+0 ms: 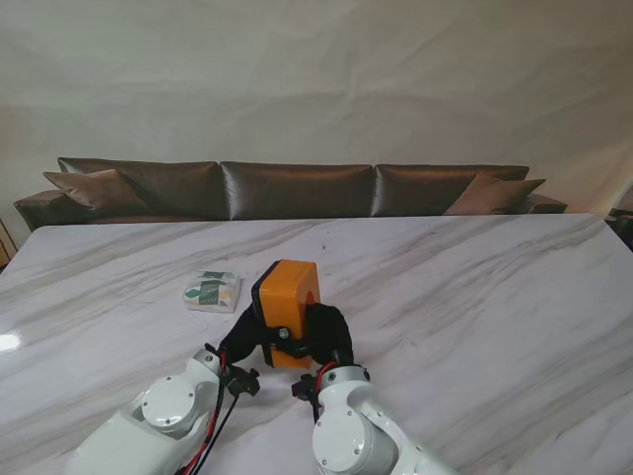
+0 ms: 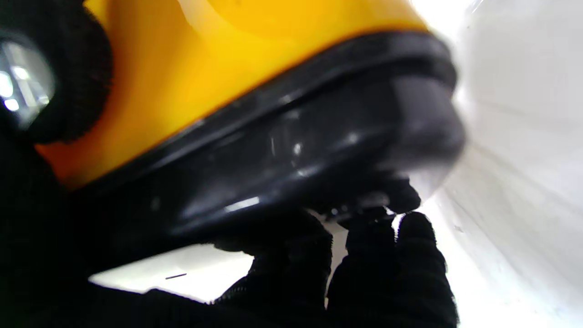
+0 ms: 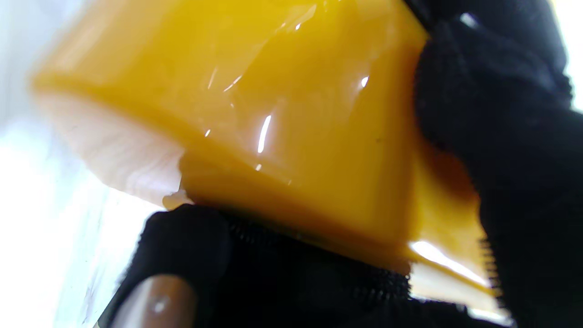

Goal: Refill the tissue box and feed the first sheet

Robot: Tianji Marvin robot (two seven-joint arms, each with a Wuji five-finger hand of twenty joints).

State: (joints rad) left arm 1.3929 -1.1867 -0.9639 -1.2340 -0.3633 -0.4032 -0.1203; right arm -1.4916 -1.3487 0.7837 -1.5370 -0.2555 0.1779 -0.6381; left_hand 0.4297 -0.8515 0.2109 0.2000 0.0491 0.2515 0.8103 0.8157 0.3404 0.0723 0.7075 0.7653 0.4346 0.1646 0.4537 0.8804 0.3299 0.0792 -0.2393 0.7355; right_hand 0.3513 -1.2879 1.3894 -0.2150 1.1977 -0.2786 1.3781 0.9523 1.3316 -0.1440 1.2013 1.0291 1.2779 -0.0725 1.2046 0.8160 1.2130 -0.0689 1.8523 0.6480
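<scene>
1. Your left hand [image 1: 240, 341] and right hand [image 1: 331, 334], both black-gloved, grip the glossy orange plastic tissue box [image 1: 289, 302] with its black base [image 2: 291, 155], low in the stand view's centre.
2. Keep both grips firm while you work the base off; the shell looks slippery.
3. Count: one box, and one small green-printed tissue pack [image 1: 211, 291] just left of it on the white marble table [image 1: 475, 297].

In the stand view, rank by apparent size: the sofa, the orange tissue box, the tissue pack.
1. sofa, widest by far, though it is farthest away.
2. orange tissue box, held between the left hand and right hand.
3. tissue pack, lying flat on the table, smallest.
</scene>
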